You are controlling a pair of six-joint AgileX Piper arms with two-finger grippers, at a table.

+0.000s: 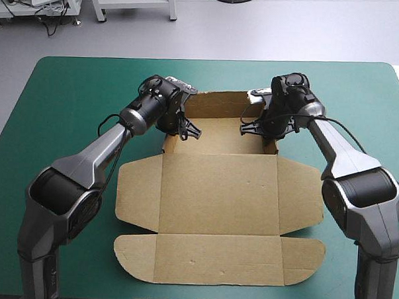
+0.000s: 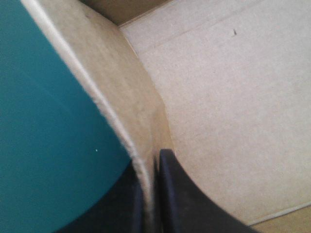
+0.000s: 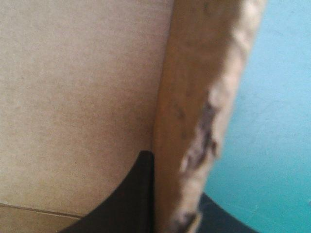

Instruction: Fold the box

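From above, the brown box (image 1: 217, 190) lay on the teal-green counter (image 1: 70, 84), far walls raised, lid flat toward the near edge. The left wrist camera showed the left gripper (image 2: 150, 174) pinching the left wall; the right wrist camera, the right gripper (image 3: 177, 177) clamped on the right wall.

box (image 1: 217, 196) between left tool (image 1: 187, 130), right tool (image 1: 248, 127)

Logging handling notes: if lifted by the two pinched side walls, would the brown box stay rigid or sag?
Probably light: the box is one thin cut sheet. The walls held in the left pincer and right pincer stand upright, so the board seems fairly stiff. The flat lid panel would likely droop at its creases.
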